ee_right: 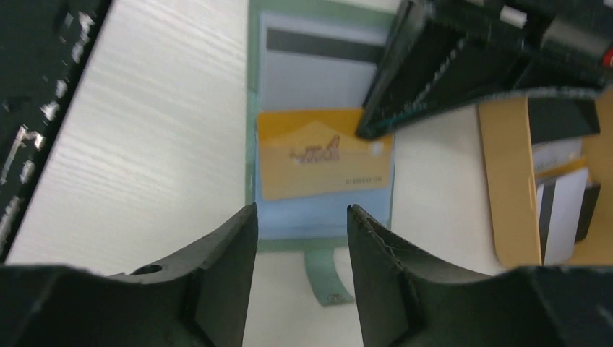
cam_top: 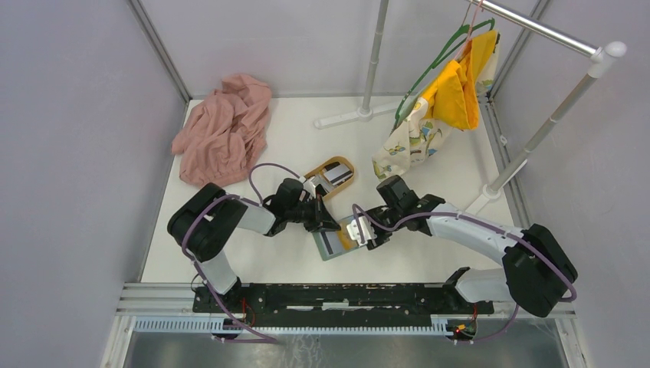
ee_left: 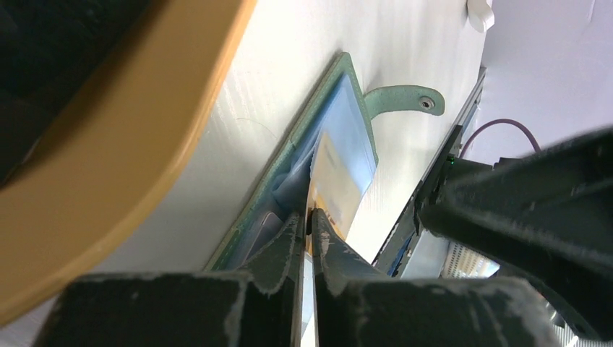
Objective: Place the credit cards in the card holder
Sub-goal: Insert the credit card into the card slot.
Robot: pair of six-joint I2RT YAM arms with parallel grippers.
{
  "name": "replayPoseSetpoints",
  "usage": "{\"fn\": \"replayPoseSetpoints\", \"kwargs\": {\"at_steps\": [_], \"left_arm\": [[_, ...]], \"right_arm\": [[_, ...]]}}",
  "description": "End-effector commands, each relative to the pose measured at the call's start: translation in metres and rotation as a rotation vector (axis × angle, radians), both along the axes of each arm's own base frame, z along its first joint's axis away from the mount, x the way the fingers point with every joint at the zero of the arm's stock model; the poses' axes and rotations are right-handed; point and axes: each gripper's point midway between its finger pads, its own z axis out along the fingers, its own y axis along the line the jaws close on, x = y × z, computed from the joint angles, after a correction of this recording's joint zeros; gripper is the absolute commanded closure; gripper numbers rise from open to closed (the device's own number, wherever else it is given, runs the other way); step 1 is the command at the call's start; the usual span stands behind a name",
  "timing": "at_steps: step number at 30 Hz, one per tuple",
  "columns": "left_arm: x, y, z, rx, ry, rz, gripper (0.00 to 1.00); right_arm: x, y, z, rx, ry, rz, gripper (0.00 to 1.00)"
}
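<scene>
Grey-green card holder (ee_right: 325, 220) open flat on white table (ee_right: 144, 144), orange credit card (ee_right: 325, 163) against its pale blue inside, left gripper (ee_left: 309, 231) pinching that card's edge, right gripper (ee_right: 302, 210) spread empty above the tab (ee_right: 327, 278), more cards (ee_right: 560, 210) in wooden tray (ee_right: 502, 181) alongside
</scene>
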Motion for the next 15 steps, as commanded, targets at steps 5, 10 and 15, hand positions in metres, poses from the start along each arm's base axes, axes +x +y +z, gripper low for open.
{"fn": "replayPoseSetpoints", "kwargs": {"at_steps": [5, 10, 15], "left_arm": [[0.004, 0.0, -0.006, 0.03, -0.031, -0.013, 0.83], [0.003, -0.001, -0.005, 0.022, -0.022, -0.016, 0.8], [0.002, -0.001, -0.005, 0.023, -0.02, -0.016, 0.79]], "right_arm": [[-0.011, 0.082, 0.029, 0.078, -0.04, -0.001, 0.82], [0.004, 0.094, 0.006, -0.038, -0.141, -0.092, 0.86], [0.009, 0.092, -0.01, -0.103, -0.191, -0.13, 0.87]]}}
